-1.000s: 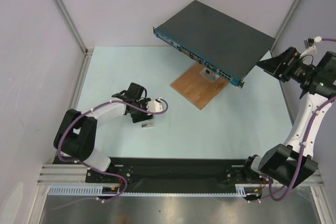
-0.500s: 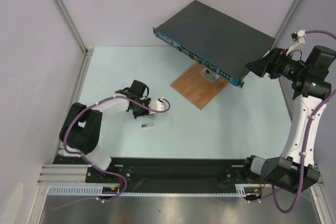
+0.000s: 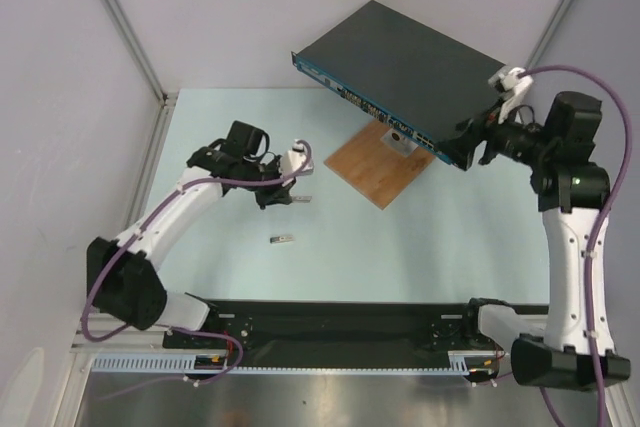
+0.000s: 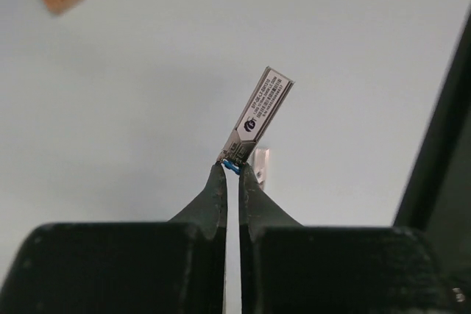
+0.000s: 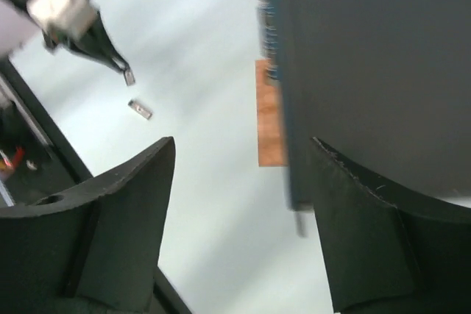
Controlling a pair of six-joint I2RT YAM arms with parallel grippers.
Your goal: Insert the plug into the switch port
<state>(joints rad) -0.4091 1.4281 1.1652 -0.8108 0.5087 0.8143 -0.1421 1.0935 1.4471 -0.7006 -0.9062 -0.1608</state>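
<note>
The switch [image 3: 420, 67] is a flat dark grey box with a blue port face [image 3: 372, 105], propped at the back. My left gripper [image 3: 292, 197] hangs above the table, shut on the blue-latched end of a small silver plug [image 4: 259, 114]. The plug sticks out past the fingertips [image 4: 218, 182], tilted up to the right. My right gripper [image 3: 468, 145] is open at the switch's right front corner. In the right wrist view that corner [image 5: 294, 182] lies beside the right finger [image 5: 353, 211], with nothing gripped.
A second silver plug [image 3: 283, 239] lies on the pale table below the left gripper. A brown wooden board [image 3: 375, 167] sits under the switch's front edge. Grey walls and metal posts enclose the table at the back and on both sides.
The left gripper shut on a plug and lifted it up and away from the table. The right gripper swung left to the switch's right front corner, its jaws narrowing a little.
</note>
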